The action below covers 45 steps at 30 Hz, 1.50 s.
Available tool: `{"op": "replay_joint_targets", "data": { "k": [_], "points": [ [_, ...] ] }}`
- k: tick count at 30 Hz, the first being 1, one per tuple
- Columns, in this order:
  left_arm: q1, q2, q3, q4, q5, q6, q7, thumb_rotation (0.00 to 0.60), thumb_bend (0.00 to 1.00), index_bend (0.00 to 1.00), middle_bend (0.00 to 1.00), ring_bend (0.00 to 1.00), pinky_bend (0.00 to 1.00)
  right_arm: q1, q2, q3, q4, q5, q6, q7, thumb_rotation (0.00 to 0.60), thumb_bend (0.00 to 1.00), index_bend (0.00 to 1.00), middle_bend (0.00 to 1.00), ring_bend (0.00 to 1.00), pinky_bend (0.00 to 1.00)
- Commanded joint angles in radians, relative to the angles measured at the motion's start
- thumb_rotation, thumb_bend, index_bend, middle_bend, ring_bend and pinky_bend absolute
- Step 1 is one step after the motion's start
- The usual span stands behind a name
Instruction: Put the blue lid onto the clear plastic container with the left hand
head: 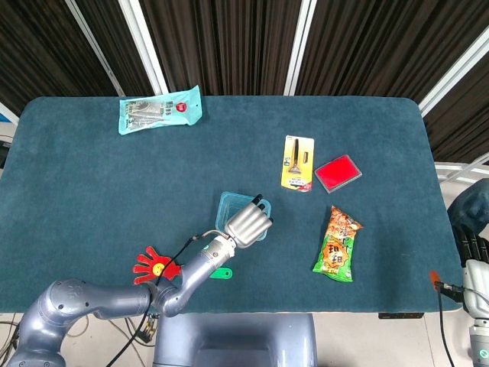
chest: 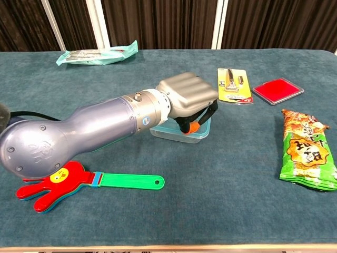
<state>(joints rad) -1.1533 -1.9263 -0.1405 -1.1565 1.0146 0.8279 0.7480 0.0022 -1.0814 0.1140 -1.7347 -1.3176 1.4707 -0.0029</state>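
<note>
We find the left hand low in the centre of the head view, resting over the container, with the blue lid showing at the upper left edge from under the hand. In the chest view the hand sits palm down on top, its fingers curled over the far right edge of the container. They look bent around the lid's rim, but the palm hides the contact, so we cannot tell whether they clamp it or only press on it.

The lid appears to lie on the container already, so we judge this to be the seating step, near the end of the task. The next move probably calls for an even downward press, then spreading the fingers and lifting straight up so the lid is not dragged off.

The right hand shows clearly, with black fingers and a white wrist, at the right edge of the head view.

Nearby: a toy hand clapper at lower left, a snack bag at right.
</note>
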Motion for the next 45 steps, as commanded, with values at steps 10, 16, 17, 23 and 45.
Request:
{"op": "replay_joint_targets", "data": {
  "k": [10,16,17,23,45],
  "points": [
    [0.015,0.039,-0.063,-0.071,0.030,0.070,-0.042,0.600,0.56,0.63,0.52,0.31,0.17,0.001,0.003,0.001,-0.005,-0.003,0.003,-0.003,0.600,0.34,0.00,0.01,0.00,0.00],
    [0.104,0.187,-0.131,-0.307,0.067,0.282,-0.043,0.600,0.51,0.32,0.35,0.21,0.17,-0.003,-0.003,-0.004,0.009,-0.014,0.009,-0.004,0.600,0.34,0.00,0.01,0.00,0.00],
    [0.119,0.206,-0.133,-0.339,0.064,0.307,-0.028,0.600,0.48,0.29,0.32,0.18,0.16,-0.002,-0.004,-0.004,0.010,-0.015,0.010,-0.004,0.600,0.34,0.00,0.01,0.00,0.00],
    [0.317,0.429,-0.066,-0.622,0.078,0.563,0.073,0.600,0.35,0.25,0.19,0.08,0.03,-0.001,-0.007,-0.005,0.020,-0.030,0.019,-0.015,0.600,0.34,0.00,0.01,0.00,0.00],
    [0.941,0.725,0.288,-0.580,0.341,0.884,-0.610,0.600,0.32,0.20,0.10,0.00,0.00,0.017,0.006,-0.025,0.026,-0.131,0.046,-0.097,0.600,0.34,0.00,0.01,0.00,0.00]
  ]
}}
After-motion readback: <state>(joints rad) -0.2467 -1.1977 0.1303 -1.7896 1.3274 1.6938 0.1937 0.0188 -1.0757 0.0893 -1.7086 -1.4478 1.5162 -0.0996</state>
